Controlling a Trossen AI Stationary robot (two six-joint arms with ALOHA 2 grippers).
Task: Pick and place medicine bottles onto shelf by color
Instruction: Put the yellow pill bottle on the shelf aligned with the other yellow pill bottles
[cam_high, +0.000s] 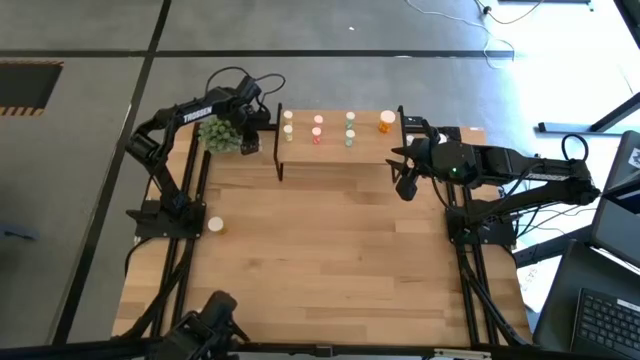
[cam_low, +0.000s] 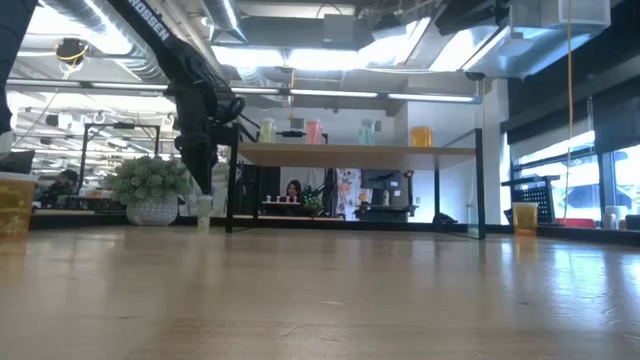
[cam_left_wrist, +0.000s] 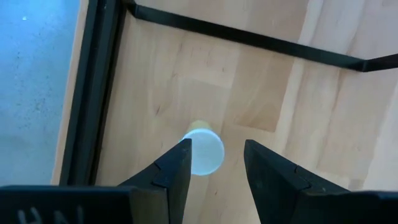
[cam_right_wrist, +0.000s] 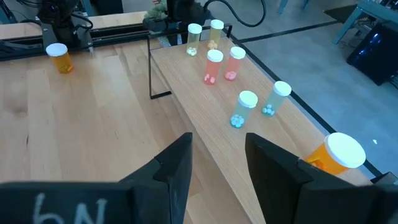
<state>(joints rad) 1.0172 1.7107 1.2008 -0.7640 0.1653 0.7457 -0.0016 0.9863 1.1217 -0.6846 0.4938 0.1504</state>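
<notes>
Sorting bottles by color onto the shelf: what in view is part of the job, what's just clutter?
Job:
shelf
sorted bottles on it
orange bottle on shelf
bottle under left gripper
orange bottle on table

Clutter:
potted plant
laptop

1. From above we look straight down on the whole table (cam_high: 330, 260), with the shelf (cam_high: 340, 150) at its far edge.
2. At tabletop height we look level across to the shelf (cam_low: 350, 150) and the room behind it.
3. From the left wrist we peer down, close, beside the shelf's leg (cam_left_wrist: 249, 38).
4. From the right wrist we face along the shelf (cam_right_wrist: 249, 143), shared with both wide views.
</notes>
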